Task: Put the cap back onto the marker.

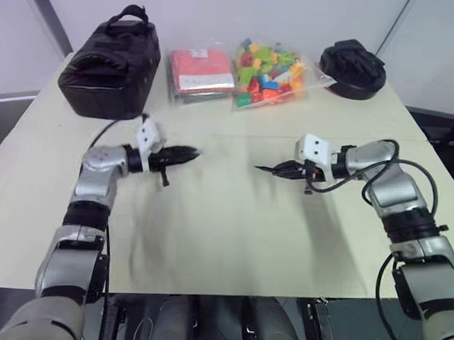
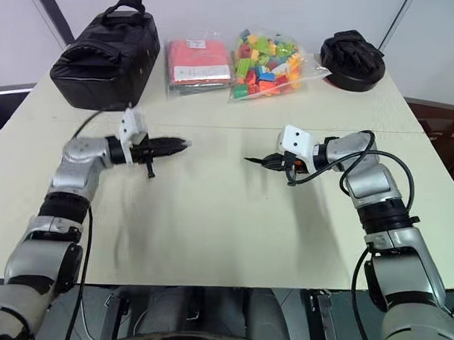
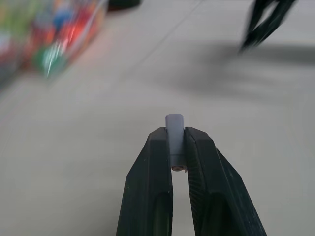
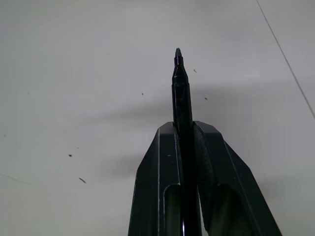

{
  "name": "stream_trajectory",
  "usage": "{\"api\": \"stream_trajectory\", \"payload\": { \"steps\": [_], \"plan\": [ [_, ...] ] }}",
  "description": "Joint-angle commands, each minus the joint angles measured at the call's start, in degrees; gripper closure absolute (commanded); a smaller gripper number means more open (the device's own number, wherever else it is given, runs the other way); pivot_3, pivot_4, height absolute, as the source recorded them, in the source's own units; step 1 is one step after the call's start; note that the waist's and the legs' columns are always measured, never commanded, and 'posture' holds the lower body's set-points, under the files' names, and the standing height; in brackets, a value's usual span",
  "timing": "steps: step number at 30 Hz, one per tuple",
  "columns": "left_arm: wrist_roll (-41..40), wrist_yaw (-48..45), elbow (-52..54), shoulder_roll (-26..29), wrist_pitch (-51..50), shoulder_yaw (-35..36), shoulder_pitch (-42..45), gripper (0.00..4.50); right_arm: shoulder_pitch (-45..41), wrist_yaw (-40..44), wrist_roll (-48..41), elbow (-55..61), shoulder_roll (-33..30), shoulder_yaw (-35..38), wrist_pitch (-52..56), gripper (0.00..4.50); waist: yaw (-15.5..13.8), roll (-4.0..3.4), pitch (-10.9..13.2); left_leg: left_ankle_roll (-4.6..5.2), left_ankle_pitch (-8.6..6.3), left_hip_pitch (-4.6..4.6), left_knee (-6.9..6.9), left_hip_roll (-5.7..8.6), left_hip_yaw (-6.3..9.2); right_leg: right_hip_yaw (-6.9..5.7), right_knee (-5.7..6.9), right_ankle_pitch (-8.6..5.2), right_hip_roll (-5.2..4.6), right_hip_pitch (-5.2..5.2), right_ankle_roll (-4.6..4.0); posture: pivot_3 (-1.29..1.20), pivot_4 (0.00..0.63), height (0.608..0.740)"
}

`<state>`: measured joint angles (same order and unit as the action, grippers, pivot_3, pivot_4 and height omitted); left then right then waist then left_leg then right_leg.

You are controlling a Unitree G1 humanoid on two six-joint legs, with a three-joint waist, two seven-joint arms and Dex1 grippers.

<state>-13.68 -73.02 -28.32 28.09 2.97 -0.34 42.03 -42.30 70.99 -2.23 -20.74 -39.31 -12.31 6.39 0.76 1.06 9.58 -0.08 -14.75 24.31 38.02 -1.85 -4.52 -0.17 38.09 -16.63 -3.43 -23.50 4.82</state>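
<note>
At about ten o'clock on the pale cream bench [image 1: 232,237] sits a black fabric bag with a carry handle [image 1: 111,58]. Just beside it, toward eleven o'clock, lies a flat red packet in clear wrap [image 1: 202,74], and at twelve o'clock a clear plastic bag of bright multicoloured toy blocks [image 1: 266,74] touches the packet's edge. At roughly one o'clock a black glove-like object rests on a dark round base [image 1: 353,67].

In front of the bag, at about nine o'clock from the bench's middle, the left claw [image 1: 189,154] hangs above the surface, pointing toward three o'clock. Its two black fingers [image 3: 152,187] are clenched on the tiny pale grey-blue tube-shaped cap [image 3: 175,140]; in the left wrist view the cap stands pinched between the fingertips, its closed end poking out just past them.

Opposite, at about three o'clock from the middle, the right claw [image 1: 275,170] also hovers above the bench, pointing toward nine o'clock and slightly downward. It is clamped on the thin black-barrelled marker [image 4: 181,93], whose pointed tip juts out beyond the fingertips, as the right wrist view shows. The barrel runs back between the fingers; its rear end cannot be made out.

The two claws face each other across a gap of bare bench, cap and marker tip apart and not touching.
</note>
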Motion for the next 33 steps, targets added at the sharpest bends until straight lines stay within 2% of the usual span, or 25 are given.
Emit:
{"api": "stream_trajectory", "payload": {
  "steps": [1, 6, 18, 33],
  "plan": [
    [-1.2, -1.6, 5.2, -0.9, -2.8, -2.5, -1.1, 4.45, -2.2, 0.2, 0.1, -1.3, 0.3, 0.6, -2.2, 4.5, 0.1, -0.01, 0.0, 0.01, -0.01, 0.0, 0.0, 0.0, -0.02, 0.01, -0.01, 0.0, 0.0, 0.0, 0.0, 0.0, 0.15, 0.74],
    [-0.4, -2.7, 5.1, -3.6, -2.0, -5.9, -1.1, 4.45, -2.7, 0.3, 0.4, -1.7, 0.9, 0.4, -3.1, 4.5, 0.0, -0.01, 0.0, 0.03, 0.0, 0.0, 0.05, -0.04, -0.01, 0.01, 0.0, 0.0, 0.09, -0.01, 0.01, 0.0, 0.15, 0.74],
    [2.1, -0.9, -6.0, -8.8, 5.2, -7.4, 3.8, 4.45, 0.1, 0.7, -1.6, 6.1, 1.3, 0.8, 1.6, 4.5, -0.1, -0.01, 0.0, 0.03, 0.0, 0.03, 0.1, -0.04, 0.02, 0.01, 0.0, 0.0, 0.09, -0.01, 0.02, 0.0, 0.15, 0.74],
    [3.5, -1.1, -11.4, -9.4, 9.7, -7.6, 5.6, 4.45, 1.2, 0.4, -2.5, 8.6, 1.1, 1.1, 3.8, 4.5, -0.1, -0.01, 0.0, 0.03, -0.01, 0.03, 0.1, -0.04, 0.03, 0.01, 0.0, 0.01, 0.11, -0.02, 0.03, 0.0, 0.15, 0.74]
  ]
}}
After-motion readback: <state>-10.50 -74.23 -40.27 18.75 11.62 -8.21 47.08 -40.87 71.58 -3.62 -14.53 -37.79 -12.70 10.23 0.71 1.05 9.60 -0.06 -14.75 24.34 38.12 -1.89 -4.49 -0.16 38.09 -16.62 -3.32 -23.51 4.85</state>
